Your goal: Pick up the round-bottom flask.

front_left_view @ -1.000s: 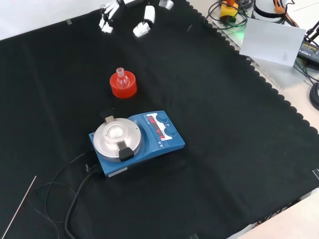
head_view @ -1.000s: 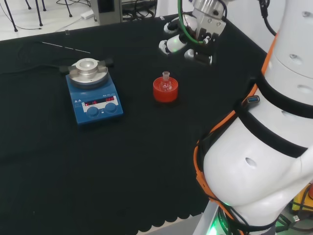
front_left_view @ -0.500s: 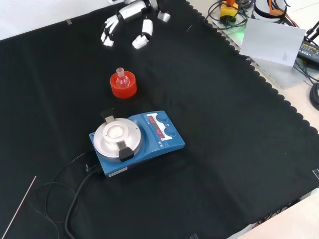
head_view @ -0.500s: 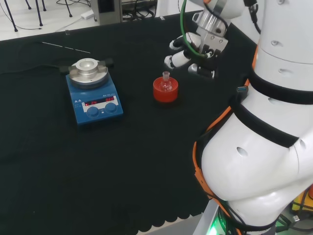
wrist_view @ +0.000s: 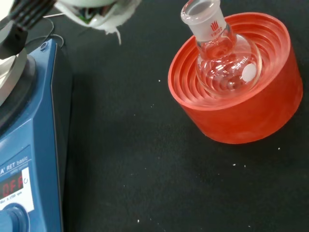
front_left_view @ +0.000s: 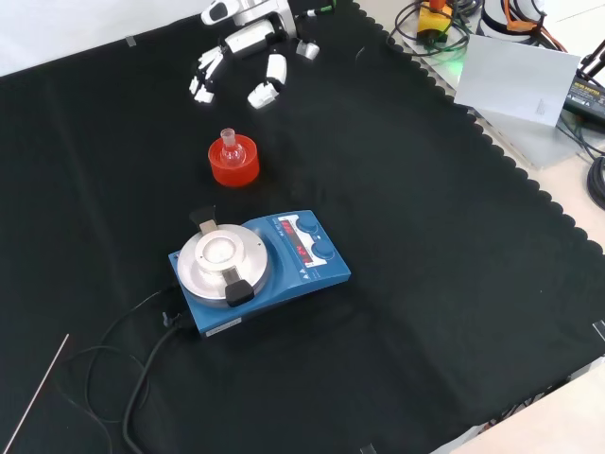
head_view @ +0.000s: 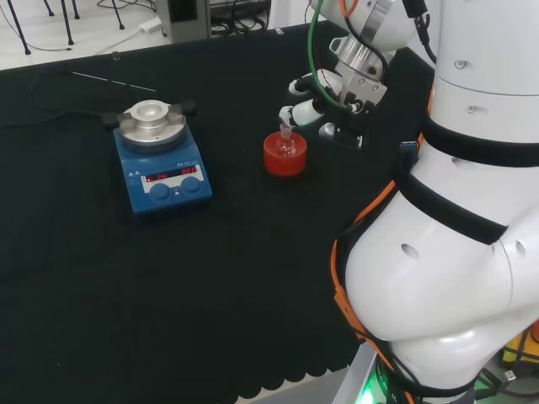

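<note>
The biggest risk is a knock. The blue stirrer plate (front_left_view: 260, 265), the largest thing on the black cloth (front_left_view: 454, 284), stands at about six o'clock from the red ribbed stand (front_left_view: 233, 162) in the front view, well apart from it. A sweep carried too far past the stand could reach it, though it does not block the approach.

The hand (front_left_view: 244, 57) hovers at about twelve o'clock from the stand in the front view, with its fingers (head_view: 296, 86) spread apart and holding nothing. If they close off-centre, they could catch the stand's rim and drag or tip it.

The round-bottom flask (wrist_view: 223, 54) sits in the stand's ribbed hollow, its neck slightly tilted. Being small, smooth glass, it could slip from a pinch taken only on the neck.

A thin rod (front_left_view: 36, 394) lies near the cloth's edge, well away and no obstacle.
</note>
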Robot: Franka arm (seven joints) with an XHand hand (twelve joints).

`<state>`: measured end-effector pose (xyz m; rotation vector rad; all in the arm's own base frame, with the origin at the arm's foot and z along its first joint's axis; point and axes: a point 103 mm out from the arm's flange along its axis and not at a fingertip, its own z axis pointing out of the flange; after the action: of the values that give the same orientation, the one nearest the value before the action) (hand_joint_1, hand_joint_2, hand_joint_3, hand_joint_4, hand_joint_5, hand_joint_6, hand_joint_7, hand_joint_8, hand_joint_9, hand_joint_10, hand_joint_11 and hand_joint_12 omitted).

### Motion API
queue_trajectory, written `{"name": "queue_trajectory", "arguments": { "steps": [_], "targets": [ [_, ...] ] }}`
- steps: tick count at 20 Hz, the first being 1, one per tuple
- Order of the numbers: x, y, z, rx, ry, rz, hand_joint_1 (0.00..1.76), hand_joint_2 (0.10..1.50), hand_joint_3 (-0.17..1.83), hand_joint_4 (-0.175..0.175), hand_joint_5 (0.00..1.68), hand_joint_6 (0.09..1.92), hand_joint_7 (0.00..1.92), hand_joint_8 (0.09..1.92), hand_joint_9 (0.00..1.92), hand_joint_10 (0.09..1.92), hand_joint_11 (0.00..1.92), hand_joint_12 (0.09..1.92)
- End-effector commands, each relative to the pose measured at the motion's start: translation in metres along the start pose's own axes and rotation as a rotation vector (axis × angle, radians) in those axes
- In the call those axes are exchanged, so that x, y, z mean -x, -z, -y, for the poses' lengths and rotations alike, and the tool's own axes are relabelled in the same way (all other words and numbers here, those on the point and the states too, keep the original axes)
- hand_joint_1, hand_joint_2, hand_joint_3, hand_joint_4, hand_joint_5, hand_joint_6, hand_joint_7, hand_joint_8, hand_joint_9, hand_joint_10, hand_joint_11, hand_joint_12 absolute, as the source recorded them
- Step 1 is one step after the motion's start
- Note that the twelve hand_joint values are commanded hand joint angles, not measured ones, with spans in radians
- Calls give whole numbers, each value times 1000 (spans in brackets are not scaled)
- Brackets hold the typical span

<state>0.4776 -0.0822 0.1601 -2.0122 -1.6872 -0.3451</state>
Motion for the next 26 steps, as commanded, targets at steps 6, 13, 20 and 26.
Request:
{"name": "queue_trajectory", "arguments": {
  "steps": [6,13,20,26],
  "targets": [
    [12,-21,-13,33,13,-28,904,568,858,-25,497,87,127,527,234,617,0,1109],
    [22,-36,-22,50,13,-39,907,571,853,-20,513,87,131,528,241,618,0,1112],
    [29,-49,-29,49,17,-70,915,569,844,-18,526,87,136,528,244,616,0,1107],
    [32,-56,-35,69,18,-105,917,572,839,-17,547,87,144,527,248,612,0,1090]
  ]
}}
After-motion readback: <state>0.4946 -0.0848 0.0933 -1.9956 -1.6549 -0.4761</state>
